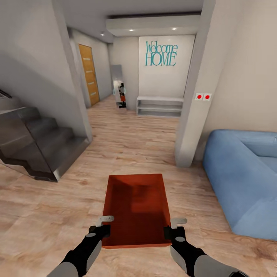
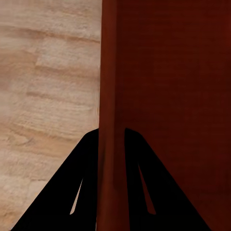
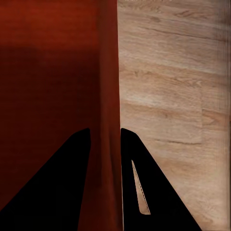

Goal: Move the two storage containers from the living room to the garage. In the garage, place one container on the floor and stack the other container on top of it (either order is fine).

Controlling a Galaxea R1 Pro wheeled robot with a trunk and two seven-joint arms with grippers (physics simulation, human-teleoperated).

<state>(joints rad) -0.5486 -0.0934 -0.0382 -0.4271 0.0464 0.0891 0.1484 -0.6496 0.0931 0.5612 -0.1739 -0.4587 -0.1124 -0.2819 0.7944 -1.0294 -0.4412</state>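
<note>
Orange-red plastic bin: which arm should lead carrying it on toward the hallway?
Neither alone. The left claw clamps the orange-red rectangular plastic bin by its left wall, the right claw by its right wall; both must carry it together.

A home: blue sofa (image 1: 246, 181), stairs (image 1: 38, 146), "Welcome HOME" wall sign (image 1: 161, 54), wood floor (image 1: 130, 127).

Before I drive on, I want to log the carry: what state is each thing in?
Storage container: lidless, empty, level, carried above the wood floor.
Left gripper: shut on the container's left wall.
Right gripper: shut on its right wall.
Orange door: closed.
</note>
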